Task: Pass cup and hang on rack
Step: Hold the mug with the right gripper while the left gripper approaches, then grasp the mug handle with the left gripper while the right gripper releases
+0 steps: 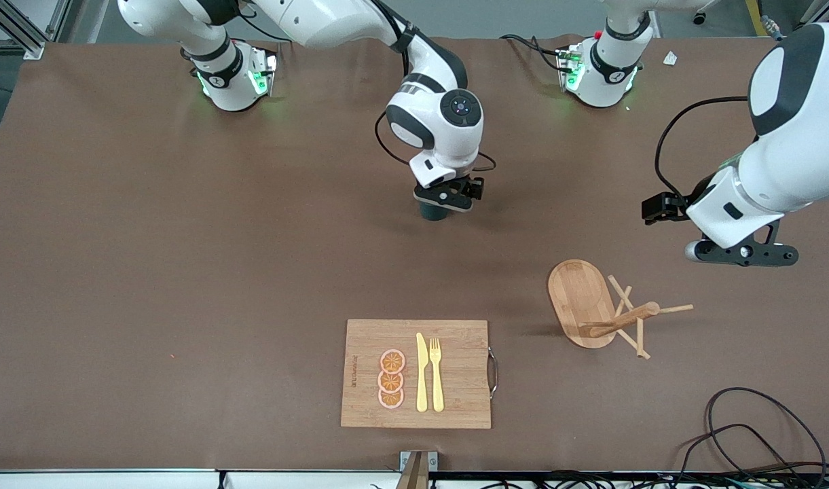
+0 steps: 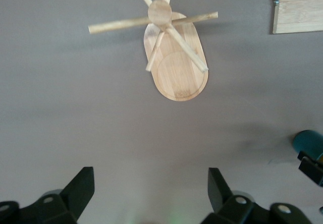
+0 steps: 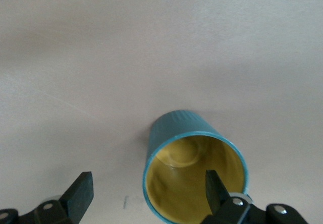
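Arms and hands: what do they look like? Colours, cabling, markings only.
Both arms are glossy white with dark grey joint bands and black cables looping near the wrists. Bases glow green. The right arm's wrist joint has a round dark cap with a blue dot. The right hand and left hand are black; their fingers are black, blunt wedges on mounts with silver screws.

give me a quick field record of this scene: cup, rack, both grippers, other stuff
cup: cup upright on the table, teal, yellow inside
rack: rack standing toward the left arm's end, pegs bare
right gripper: right gripper open at the cup, one finger inside the rim, one outside
left gripper: left gripper open, above bare table beside the rack, waiting
other: cutting board nearer the front camera, with knife, fork, orange slices
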Robot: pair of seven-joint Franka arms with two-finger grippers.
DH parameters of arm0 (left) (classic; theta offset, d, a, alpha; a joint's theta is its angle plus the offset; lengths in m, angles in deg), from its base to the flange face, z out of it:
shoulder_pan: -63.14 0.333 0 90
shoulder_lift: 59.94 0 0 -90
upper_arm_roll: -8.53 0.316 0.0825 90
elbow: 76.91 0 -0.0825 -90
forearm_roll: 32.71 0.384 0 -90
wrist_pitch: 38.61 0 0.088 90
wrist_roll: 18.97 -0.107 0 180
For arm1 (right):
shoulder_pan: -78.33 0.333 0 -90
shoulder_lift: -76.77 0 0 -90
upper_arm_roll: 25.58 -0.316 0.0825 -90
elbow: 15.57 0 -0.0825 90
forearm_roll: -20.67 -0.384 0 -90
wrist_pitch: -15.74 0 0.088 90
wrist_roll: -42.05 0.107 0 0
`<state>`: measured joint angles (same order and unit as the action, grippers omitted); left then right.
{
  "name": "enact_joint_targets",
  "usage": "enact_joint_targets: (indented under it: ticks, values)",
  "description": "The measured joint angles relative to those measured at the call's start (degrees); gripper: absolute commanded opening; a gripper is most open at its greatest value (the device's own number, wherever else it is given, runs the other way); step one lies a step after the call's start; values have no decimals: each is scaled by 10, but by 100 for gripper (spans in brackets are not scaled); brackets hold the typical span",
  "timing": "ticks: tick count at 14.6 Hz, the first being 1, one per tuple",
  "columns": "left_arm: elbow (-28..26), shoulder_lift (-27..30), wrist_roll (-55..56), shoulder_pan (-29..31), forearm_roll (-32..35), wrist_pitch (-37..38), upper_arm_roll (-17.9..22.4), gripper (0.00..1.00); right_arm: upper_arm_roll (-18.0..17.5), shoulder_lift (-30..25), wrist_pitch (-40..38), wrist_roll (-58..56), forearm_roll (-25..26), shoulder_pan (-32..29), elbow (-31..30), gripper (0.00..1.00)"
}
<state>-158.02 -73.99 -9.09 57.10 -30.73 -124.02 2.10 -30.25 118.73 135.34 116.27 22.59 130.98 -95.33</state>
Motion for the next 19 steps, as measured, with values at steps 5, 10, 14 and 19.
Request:
enact_joint_targets:
  ticks: [5,10,14,19]
  values:
    - [0,0,178,-45,0,5,-4,100,0,-44,-83,10,-22,-2,11,99]
    - [1,2,240,-61,-28,18,-15,100,9,-163,-236,-7,-28,-57,21,100]
    - [1,2,319,-61,-32,18,-61,100,13,-264,-354,-134,-27,-170,20,100]
    - [2,2,478,-101,-14,13,-119,98,14,-295,-377,-235,-7,-254,16,99]
